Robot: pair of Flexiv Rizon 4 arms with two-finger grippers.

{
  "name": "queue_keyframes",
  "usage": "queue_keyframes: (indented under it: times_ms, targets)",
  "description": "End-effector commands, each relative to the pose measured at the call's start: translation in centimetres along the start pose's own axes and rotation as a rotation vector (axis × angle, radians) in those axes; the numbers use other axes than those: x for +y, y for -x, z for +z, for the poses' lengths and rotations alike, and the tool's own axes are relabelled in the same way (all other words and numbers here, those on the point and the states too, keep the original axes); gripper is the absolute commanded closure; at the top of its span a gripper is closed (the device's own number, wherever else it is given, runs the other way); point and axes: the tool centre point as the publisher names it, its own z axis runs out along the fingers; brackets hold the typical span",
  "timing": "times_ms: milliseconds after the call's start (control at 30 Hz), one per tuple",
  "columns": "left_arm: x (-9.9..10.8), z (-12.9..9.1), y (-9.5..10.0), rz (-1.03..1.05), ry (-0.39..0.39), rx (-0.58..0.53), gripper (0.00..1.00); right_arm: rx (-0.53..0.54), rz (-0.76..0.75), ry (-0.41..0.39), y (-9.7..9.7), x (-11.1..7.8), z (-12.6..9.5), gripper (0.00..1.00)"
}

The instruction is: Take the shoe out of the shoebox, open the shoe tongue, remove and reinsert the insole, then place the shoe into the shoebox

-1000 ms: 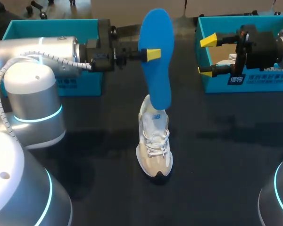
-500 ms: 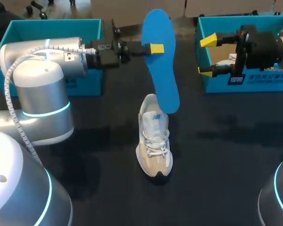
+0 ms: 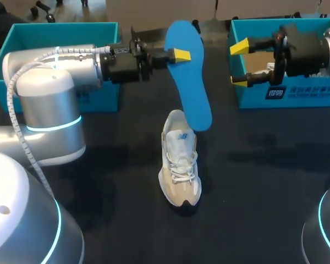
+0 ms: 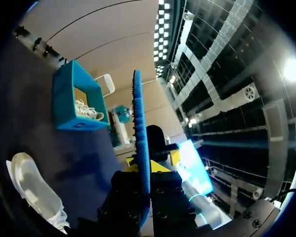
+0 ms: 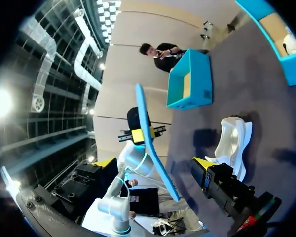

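Observation:
My left gripper [image 3: 180,55] is shut on a blue insole [image 3: 191,88] and holds it in the air, tilted, with its lower end just above the heel of the shoe. The white and beige shoe [image 3: 180,162] stands on the black table, toe toward the front edge. In the left wrist view the insole [image 4: 139,143] shows edge-on between the fingers, with the shoe [image 4: 32,190] below and to one side. My right gripper [image 3: 239,64] is open and holds nothing, in front of the right teal shoebox [image 3: 297,94]. From the right wrist view the insole [image 5: 153,143] and shoe [image 5: 232,140] lie ahead.
A second teal box [image 3: 22,36] stands at the back left, behind my left arm. The right shoebox [image 4: 64,106] holds another white shoe [image 4: 86,109]. Bare black table lies around and in front of the shoe.
My left arm has turned and tilted the insole, so its lower end has swung to the right, off the shoe's heel opening. The right gripper has barely shifted. The shoe has stayed put.

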Motion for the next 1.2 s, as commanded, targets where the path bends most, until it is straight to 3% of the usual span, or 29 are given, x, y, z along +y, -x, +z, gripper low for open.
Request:
queue_keyframes:
  times_ms: [33, 800, 1200]
  targets:
    - [-0.3, 0.0, 0.7, -0.073, 0.039, -0.003, 1.00, -0.080, 0.006, 0.025, -1.8, -0.6, 0.6, 0.00]
    - [0.0, 0.9, 3.2, -0.278, 0.089, 0.066, 1.00, -0.548, 0.036, 0.026, -7.2, -1.1, 3.4, 0.00]
    - [-0.3, 1.3, 3.8, -0.355, 0.120, 0.078, 1.00, -0.775, 0.090, -0.004, -8.9, -1.0, 5.3, 0.00]
